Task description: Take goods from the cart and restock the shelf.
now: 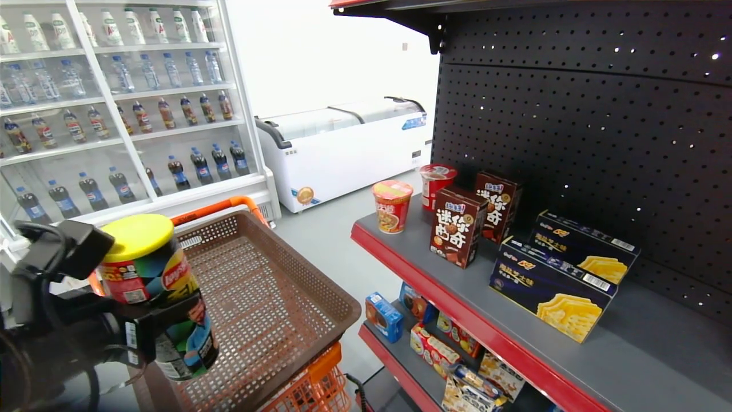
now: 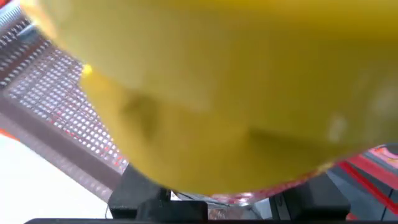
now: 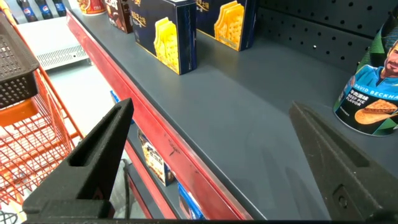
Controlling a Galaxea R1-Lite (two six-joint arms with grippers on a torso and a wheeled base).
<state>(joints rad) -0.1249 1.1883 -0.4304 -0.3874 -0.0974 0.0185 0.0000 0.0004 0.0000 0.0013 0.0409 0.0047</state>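
Head view: one yellow-lidded can (image 1: 154, 286), upright (leaning slightly), lid up, pinched by the left gripper (image 1: 134, 335) above the cart basket (image 1: 297, 274). The shelf (image 1: 657, 343) holds two cups (image 1: 392, 206), two brown boxes (image 1: 457, 226) and two blue boxes (image 1: 552, 289). The right gripper (image 3: 211, 106) is spread wide.

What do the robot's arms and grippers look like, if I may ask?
Both grippers are matte black. The left gripper is blocky, with looping black cables and a small white barcode sticker. The right gripper has two broad, wedge-shaped fingers.

A yellow-lidded canister (image 1: 166, 274) is being held upright above the cart's brown basket (image 1: 257, 286), beside the grey shelf (image 1: 657, 355).
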